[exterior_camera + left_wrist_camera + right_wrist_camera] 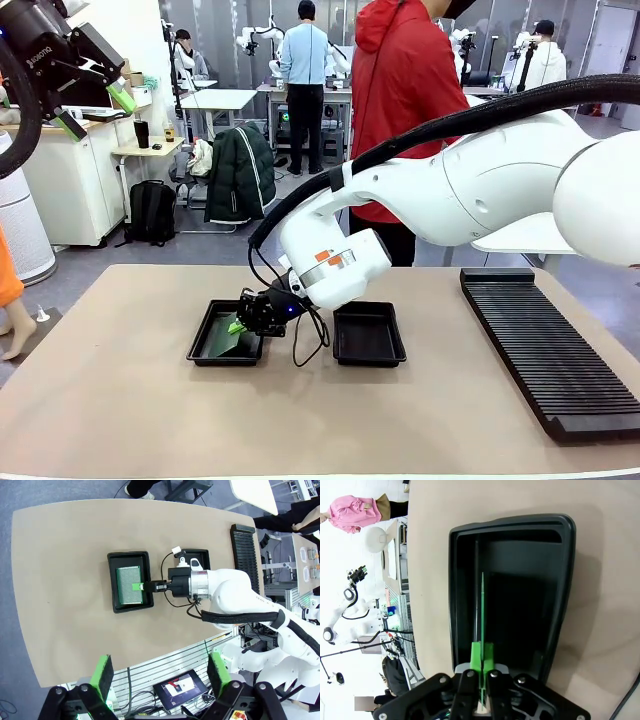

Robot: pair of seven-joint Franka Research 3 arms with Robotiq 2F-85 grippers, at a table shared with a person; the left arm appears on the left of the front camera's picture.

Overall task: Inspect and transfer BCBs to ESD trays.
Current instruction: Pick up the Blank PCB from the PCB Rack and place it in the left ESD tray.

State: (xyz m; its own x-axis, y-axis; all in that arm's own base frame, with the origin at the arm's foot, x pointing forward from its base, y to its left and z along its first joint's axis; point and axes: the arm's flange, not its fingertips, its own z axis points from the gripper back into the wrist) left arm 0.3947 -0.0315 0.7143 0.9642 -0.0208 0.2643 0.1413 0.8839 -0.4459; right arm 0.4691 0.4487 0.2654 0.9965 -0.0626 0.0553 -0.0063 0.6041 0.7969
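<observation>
Right gripper (245, 322) clenched on one edge of a green BCB (128, 586), right arm reaching across the middle of the table (150, 420). BCB sits inside the left tray (205, 358), held by the edge that faces the second tray (368, 335). From the right wrist the board reads edge-on, a thin green line running from between the green pads out over the black tray floor. Cannot tell whether its far edge touches the floor. From above, the board covers most of the tray floor, face up. Second tray lies just beside the first, apart from it, partly under the right arm. Left gripper (97, 112) is raised high at the robot's left, released, jaws wide, nothing between them. Long black ribbed rack (550, 350) sits at the table's right. Person (400, 90) in a red top stands at the far side.
</observation>
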